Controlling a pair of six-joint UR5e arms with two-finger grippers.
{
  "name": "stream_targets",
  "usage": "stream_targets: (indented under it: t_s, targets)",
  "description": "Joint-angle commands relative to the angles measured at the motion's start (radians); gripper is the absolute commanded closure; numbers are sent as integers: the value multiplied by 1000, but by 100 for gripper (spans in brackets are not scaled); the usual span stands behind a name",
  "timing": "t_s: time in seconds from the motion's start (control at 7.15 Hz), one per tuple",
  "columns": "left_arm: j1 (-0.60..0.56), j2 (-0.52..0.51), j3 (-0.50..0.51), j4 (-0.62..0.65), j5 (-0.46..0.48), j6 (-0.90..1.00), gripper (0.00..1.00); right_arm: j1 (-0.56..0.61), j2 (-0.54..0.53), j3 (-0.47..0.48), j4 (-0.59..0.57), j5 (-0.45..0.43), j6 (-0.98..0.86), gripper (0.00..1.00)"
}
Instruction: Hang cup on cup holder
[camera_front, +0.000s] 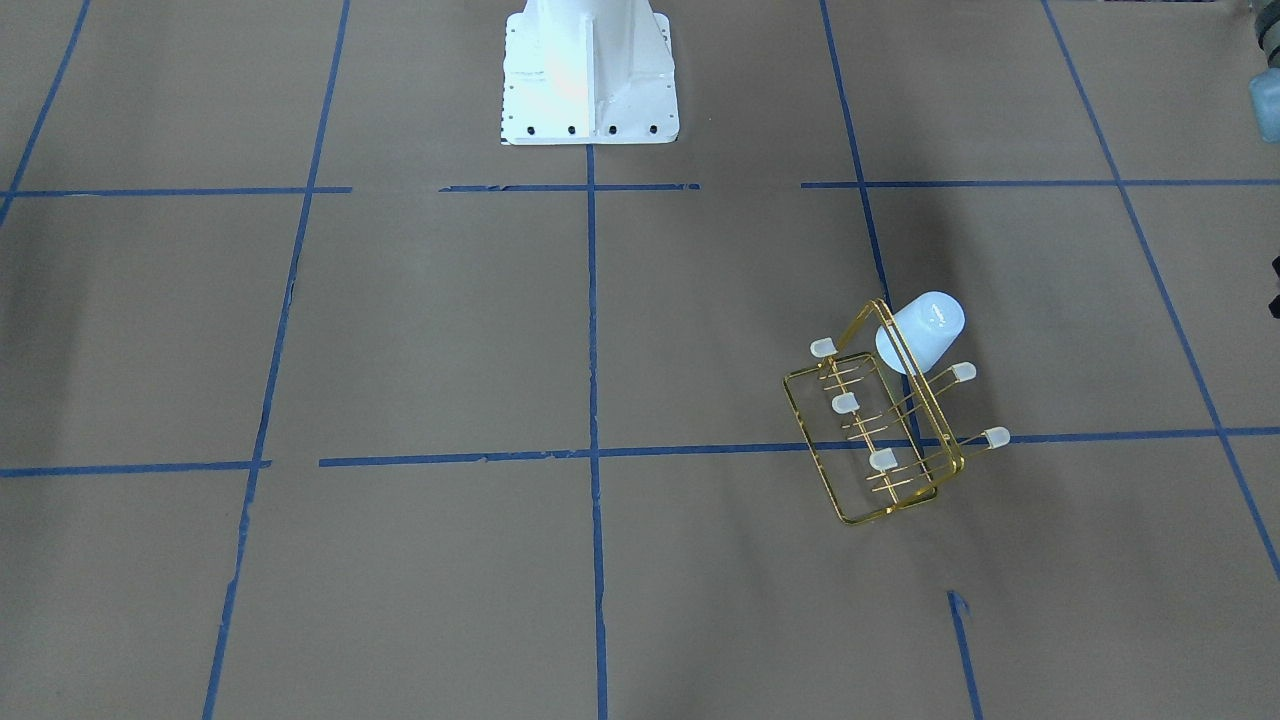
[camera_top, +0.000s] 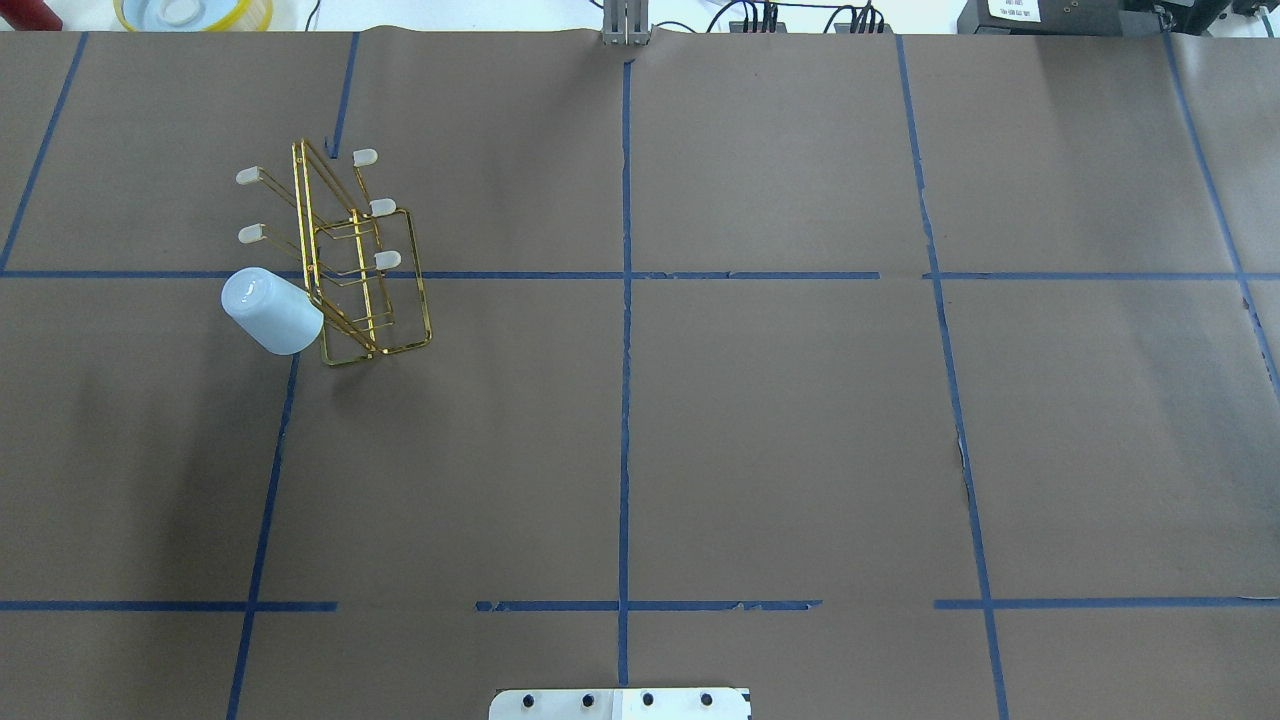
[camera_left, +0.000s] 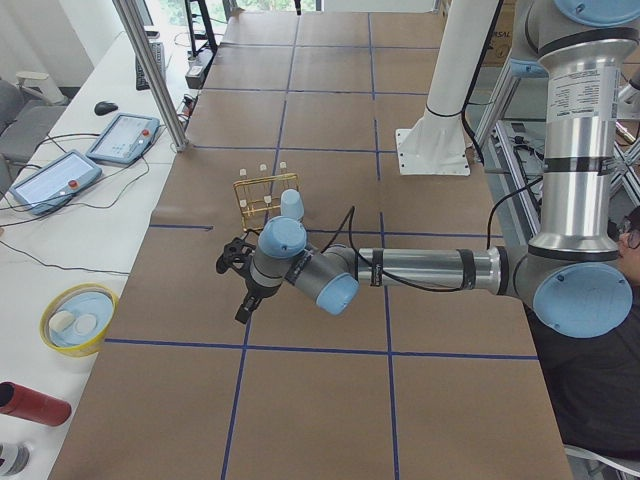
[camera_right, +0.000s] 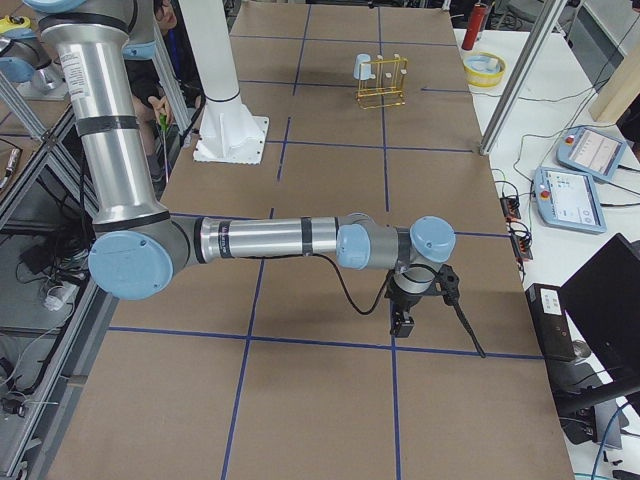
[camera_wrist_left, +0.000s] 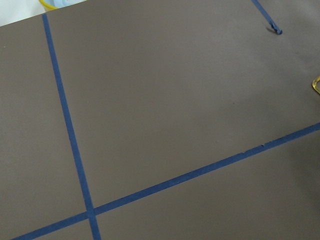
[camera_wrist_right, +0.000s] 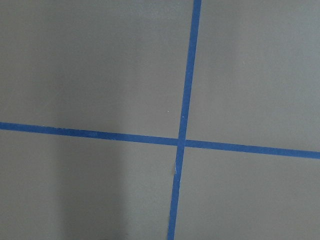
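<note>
- Top left edge of the overhead view, beyond the brown table cover (camera_top: 780, 420): a yellow-rimmed bowl (camera_top: 195, 12), partly cut off.
- Upper left of the same view: the cup (camera_top: 270, 312), tilted, with its closed bottom pointing out to the left and its mouth against the gold wires. Seated at the lowest place in the left-hand row of prongs, with the prong itself hidden inside.
- Just right of it and touching: the cup holder (camera_top: 362, 262), standing on the table askew to the blue tape lines (camera_top: 625, 400), with five frosted caps (camera_top: 388, 259) bare.
- Bottom centre: the white foot of a post, well apart from both.
- Centre right of the front-facing view: the same cup holder (camera_front: 880, 420), with the cup (camera_front: 922, 332) at its upper right corner.
- Left of centre in the exterior left view: the left gripper (camera_left: 244, 306), pointing down over the table in front of the cup holder (camera_left: 258, 197) and the cup (camera_left: 291, 204), touching neither. The claw is spread.
- Right of centre in the exterior right view: the right gripper (camera_right: 401, 320), pointing down over the table, well apart from the cup holder (camera_right: 383, 88) at the top of the frame. Claw likewise spread.
- In both wrist views: brown cover and crossing tape.
</note>
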Motion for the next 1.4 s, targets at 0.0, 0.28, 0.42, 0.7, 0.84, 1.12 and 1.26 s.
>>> stream_targets:
  t_s: [0.0,0.28,0.42,0.7,0.84,1.12,1.26]
  targets:
    - [-90,-37,32,201,-57,174,0,0,0,0,0,0,1,0]
    - [-117,-47,32,402,-141,199,0,0,0,0,0,0,0,0]
    - [-117,-49,27,501,-161,191,0,0,0,0,0,0,0,0]
    - [-117,-63,24,600,-119,219,0,0,0,0,0,0,0,0]
    - [-118,-77,24,605,-47,330,0,0,0,0,0,0,0,0]
    - [-121,-95,21,607,-41,327,0,0,0,0,0,0,1,0]
    - [-123,-101,15,601,-46,252,0,0,0,0,0,0,0,0]
